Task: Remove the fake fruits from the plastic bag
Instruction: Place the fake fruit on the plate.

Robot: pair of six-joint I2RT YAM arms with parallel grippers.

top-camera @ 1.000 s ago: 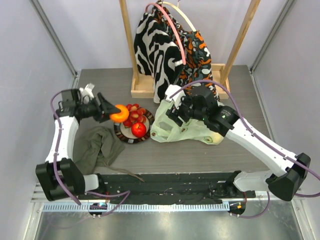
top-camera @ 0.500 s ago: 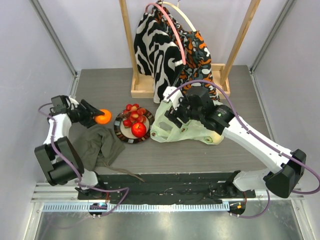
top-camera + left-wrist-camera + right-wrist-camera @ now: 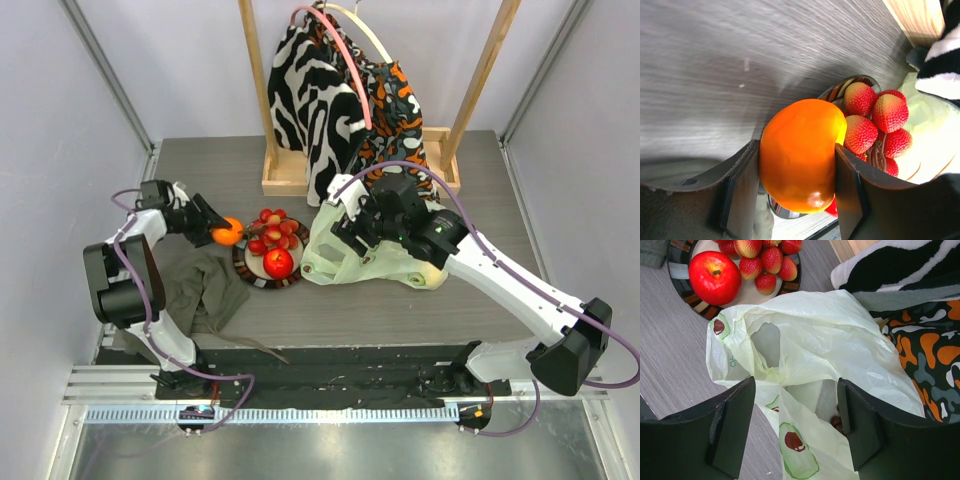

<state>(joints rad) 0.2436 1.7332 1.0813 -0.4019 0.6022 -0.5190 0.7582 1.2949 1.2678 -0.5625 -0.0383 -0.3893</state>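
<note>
My left gripper (image 3: 218, 230) is shut on a glossy orange fruit (image 3: 229, 234), just left of the plate's rim (image 3: 243, 268). In the left wrist view the orange fruit (image 3: 797, 152) fills the gap between the fingers (image 3: 740, 190), with red strawberries (image 3: 875, 122) beyond it. A red apple (image 3: 278, 262) and strawberries (image 3: 275, 228) lie on the plate. My right gripper (image 3: 795, 425) hangs open over the pale-green avocado-print plastic bag (image 3: 820, 345), nothing between its fingers. Dark grapes (image 3: 836, 422) show inside the bag's mouth. From above, the bag (image 3: 375, 262) lies right of the plate.
An olive-grey cloth (image 3: 195, 290) lies crumpled in front of the left gripper. A wooden rack (image 3: 285, 170) with black-white-orange garments (image 3: 335, 100) stands at the back, its hem touching the bag. Grey walls close in both sides.
The left gripper, holding the orange fruit, swung left away from the plate and has come back to its left rim, lower. The right arm has hardly moved.
</note>
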